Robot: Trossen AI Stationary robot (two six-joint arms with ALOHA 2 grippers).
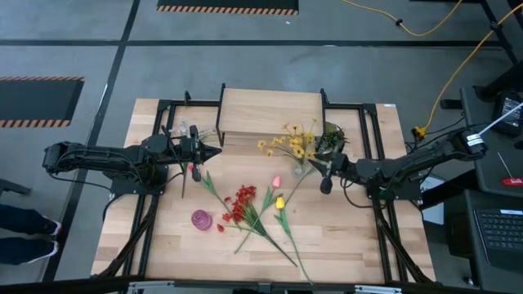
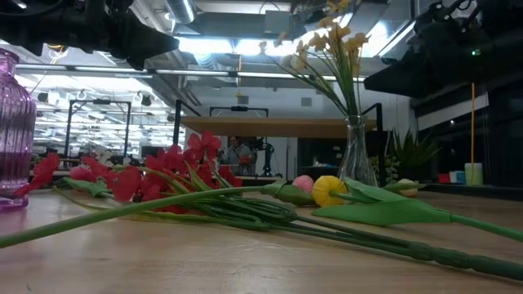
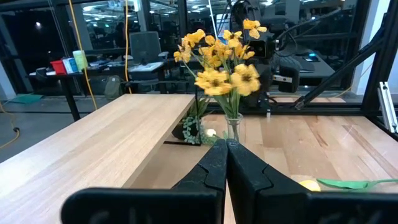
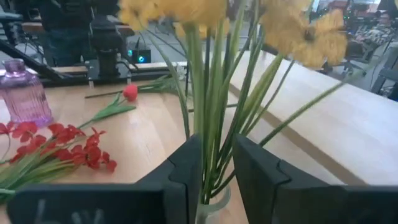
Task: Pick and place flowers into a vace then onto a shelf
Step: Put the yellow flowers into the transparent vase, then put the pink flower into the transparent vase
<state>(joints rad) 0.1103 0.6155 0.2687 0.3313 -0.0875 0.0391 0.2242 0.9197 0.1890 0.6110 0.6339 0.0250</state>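
Note:
A clear glass vase (image 1: 300,171) stands on the table in front of the shelf (image 1: 272,114) and holds yellow flowers (image 1: 296,143). My right gripper (image 1: 313,167) is at the stems just above the vase's mouth, part open around them. More stems lie loose on the table: a red tulip (image 1: 194,170), a red berry spray (image 1: 240,204), a pink tulip (image 1: 276,181) and a yellow tulip (image 1: 280,202). My left gripper (image 1: 214,153) is shut and empty, hovering off the shelf's left front corner, above the red tulip's stalk. My right gripper (image 4: 216,171) has the bundle of green stems (image 4: 214,146) of the yellow flowers between its two fingers, just above the vase's rim (image 4: 214,210). It comes level from the table's right, fingers across the stems. The stems stand upright in the vase, which rests on the table.
A purple ribbed vase (image 1: 201,219) stands upright near the table's left front, beside the berry spray. A small green plant (image 1: 331,137) sits by the shelf's right front corner. Black frame rails run along both table sides. The shelf's wood top is bare.

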